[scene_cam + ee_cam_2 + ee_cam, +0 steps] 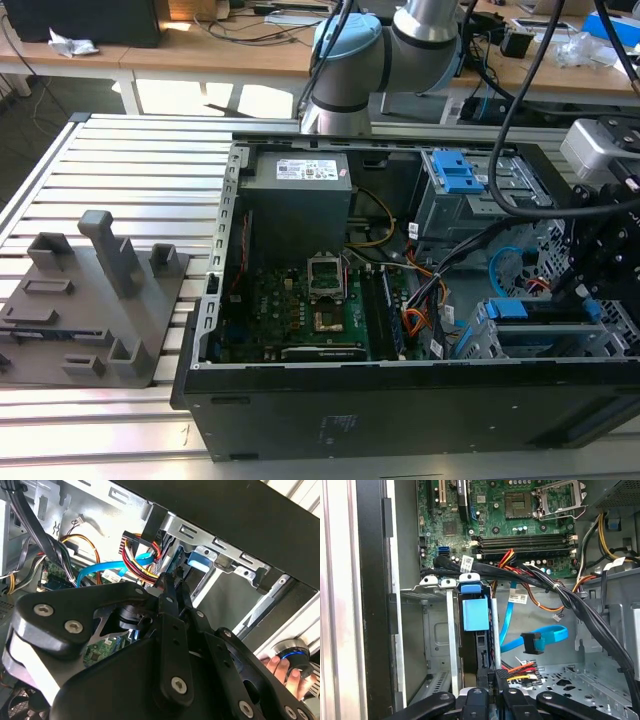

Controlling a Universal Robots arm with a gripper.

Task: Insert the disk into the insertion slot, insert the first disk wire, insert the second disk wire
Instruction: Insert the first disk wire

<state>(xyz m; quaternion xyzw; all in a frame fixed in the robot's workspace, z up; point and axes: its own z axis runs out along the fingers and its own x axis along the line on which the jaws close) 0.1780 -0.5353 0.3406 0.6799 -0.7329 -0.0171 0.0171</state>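
Note:
The disk (474, 614), its blue caddy edge showing, stands on edge inside the insertion slot (451, 645), a grey metal cage. In the exterior view the disk (507, 309) sits in the insertion slot (478, 338) at the case's front right corner. My gripper (492, 680) is at the disk's near edge, shut on the black plug of a disk wire (521, 669) with red, yellow and black strands. In the second wrist view the gripper (172, 584) pinches beside that same wire bundle (141, 561). A blue flat disk wire (532, 642) with a black plug hangs free beside the cage.
The open computer case holds the motherboard (300, 300), the power supply (300, 200) and a bay with blue latches (455, 172). Black cable bundles (560, 595) cross above the cage. A grey fixture (95, 300) stands on the slatted table. A person's hand (286, 669) rests by a blue-ringed knob (293, 655).

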